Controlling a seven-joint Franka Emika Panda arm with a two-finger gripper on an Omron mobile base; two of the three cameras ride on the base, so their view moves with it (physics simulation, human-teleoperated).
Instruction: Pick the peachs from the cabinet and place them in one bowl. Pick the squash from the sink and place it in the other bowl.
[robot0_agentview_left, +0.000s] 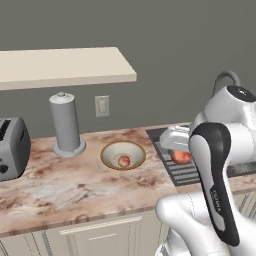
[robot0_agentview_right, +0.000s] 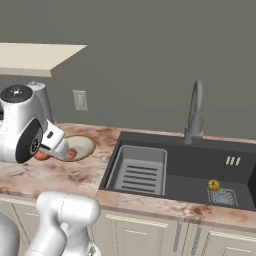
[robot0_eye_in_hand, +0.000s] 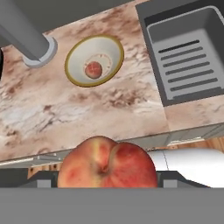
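A: Carrying the second peach (robot0_eye_in_hand: 107, 162) to the bowl (robot0_eye_in_hand: 74, 70); gripper (robot0_eye_in_hand: 107, 181) was closed on it, above the counter's front edge. First peach (robot0_eye_in_hand: 92, 68) already sat in the bowl.
B: Next move?
A: Needed to travel over the bowl, then release.
B: Squash?
A: Right base view showed it in the sink (robot0_agentview_right: 200, 165), near the drain (robot0_agentview_right: 214, 185); left base view didn't.

You see a red-orange peach (robot0_eye_in_hand: 107, 162) with yellowish patches. The bowl (robot0_eye_in_hand: 77, 72) is cream inside, golden-brown rimmed. The counter (robot0_agentview_left: 75, 187) is mottled brown-white marble.
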